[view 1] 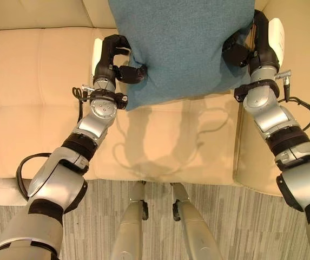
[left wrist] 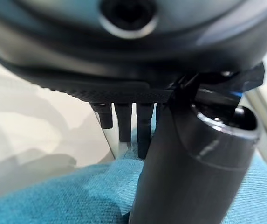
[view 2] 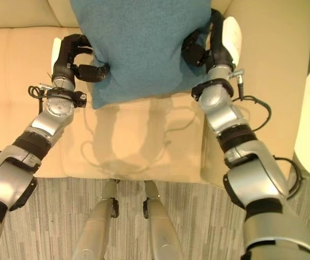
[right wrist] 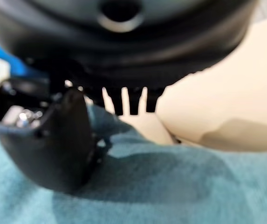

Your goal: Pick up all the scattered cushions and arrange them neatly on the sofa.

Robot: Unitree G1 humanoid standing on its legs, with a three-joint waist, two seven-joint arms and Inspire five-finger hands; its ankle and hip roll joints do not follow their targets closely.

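Cushion (view 1: 184,46), teal, pinched at both side edges by my left hand (view 1: 114,59) and right hand (view 1: 252,46), over the cream sofa (view 1: 25,81) seat.

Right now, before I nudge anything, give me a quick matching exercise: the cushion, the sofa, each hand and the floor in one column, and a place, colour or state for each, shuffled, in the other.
Column one:
1. cushion
2. sofa
3. left hand
4. right hand
5. floor

Column two:
A. cream, tufted seat
B. grey, striped, in front of the sofa
C. teal, held between both hands
D. clamped on the cushion's right edge
E. clamped on the cushion's left edge

Pairs: 1-C, 2-A, 3-E, 4-D, 5-B
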